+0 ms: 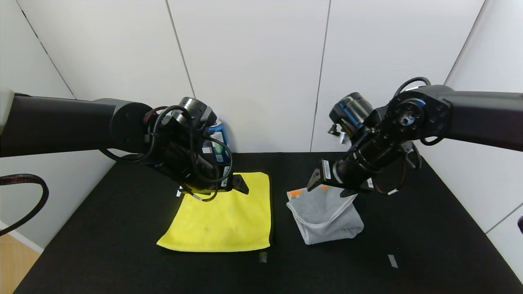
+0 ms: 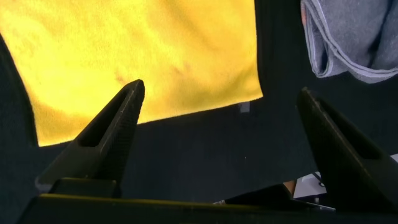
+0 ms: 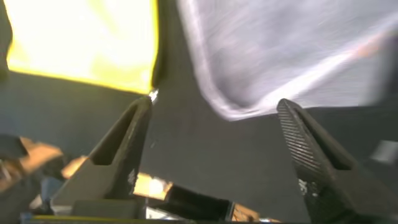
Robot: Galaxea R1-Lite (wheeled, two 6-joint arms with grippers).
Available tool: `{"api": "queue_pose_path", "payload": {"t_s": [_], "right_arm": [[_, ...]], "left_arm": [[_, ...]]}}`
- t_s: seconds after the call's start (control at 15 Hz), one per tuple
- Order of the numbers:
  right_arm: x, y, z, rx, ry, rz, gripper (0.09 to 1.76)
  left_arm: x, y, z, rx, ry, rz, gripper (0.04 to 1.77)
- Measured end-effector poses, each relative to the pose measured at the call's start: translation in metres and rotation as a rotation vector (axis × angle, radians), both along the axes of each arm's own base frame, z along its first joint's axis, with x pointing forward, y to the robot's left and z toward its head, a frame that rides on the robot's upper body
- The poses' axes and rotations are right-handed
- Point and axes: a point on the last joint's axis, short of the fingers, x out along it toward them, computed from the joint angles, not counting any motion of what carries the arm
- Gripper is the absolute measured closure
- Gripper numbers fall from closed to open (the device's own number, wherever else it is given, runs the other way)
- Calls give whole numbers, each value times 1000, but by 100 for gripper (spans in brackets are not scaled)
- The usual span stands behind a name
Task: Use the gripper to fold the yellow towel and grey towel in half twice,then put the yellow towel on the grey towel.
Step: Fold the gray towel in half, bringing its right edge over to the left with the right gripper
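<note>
White wall panels (image 1: 253, 61) stand behind a black surface (image 1: 122, 253) that carries 2 towels. On the robot's left half lies the yellow towel (image 1: 222, 218), spread flat in a single layer, roughly square, its black edge trim visible along the far and right sides. Well apart to its right, with a strip of bare black between them, sits the grey towel (image 1: 327, 218), gathered into a loose, uneven folded bundle with a pale hem curling across its top and orange patches at its far end.

Over the far part of the yellow towel hangs the left gripper (image 2: 221, 115), raised clear of the cloth; its jaws stand wide apart and hold nothing, and the left wrist view looks between them at the yellow towel's near edge and a corner of the grey one. Above the far end of the grey towel hangs the right gripper (image 3: 214, 134), close to the orange patches. Its jaws are spread and empty, with the grey towel's hemmed edge lying beyond them and not pinched.

Behind the left arm, against the wall, a blue can (image 1: 218, 141) stands partly hidden. 2 small pale tape marks (image 1: 392, 260) lie on the near part of the surface.
</note>
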Motion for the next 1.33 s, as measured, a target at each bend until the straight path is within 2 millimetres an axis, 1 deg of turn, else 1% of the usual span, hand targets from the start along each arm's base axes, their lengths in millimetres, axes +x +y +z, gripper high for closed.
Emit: {"api": "queue_pose_path", "payload": {"t_s": [0.13, 0.27, 0.4, 0.67, 0.8, 1.0, 1.13, 1.33], "right_arm": [[8, -24, 5, -2, 4, -59, 32], [21, -52, 2, -7, 16, -134, 28], [38, -78, -13, -24, 43, -195, 25], [71, -112, -51, -47, 72, -261, 20], [83, -121, -64, -30, 54, -277, 19], [93, -123, -77, 21, 57, -260, 17], [97, -120, -80, 65, 48, -243, 17], [103, -116, -78, 113, 1, -239, 16]], "left_arm": [[0, 0, 0, 0, 0, 0, 9], [0, 0, 0, 1, 1, 0, 9], [1, 0, -2, 2, 5, 0, 9], [1, -1, -3, 3, 6, -1, 9], [2, -1, -4, 5, 9, -1, 9], [3, -1, -6, 6, 12, -1, 9], [4, -2, -6, 6, 14, -2, 9], [4, -2, -7, 7, 15, -1, 9]]}}
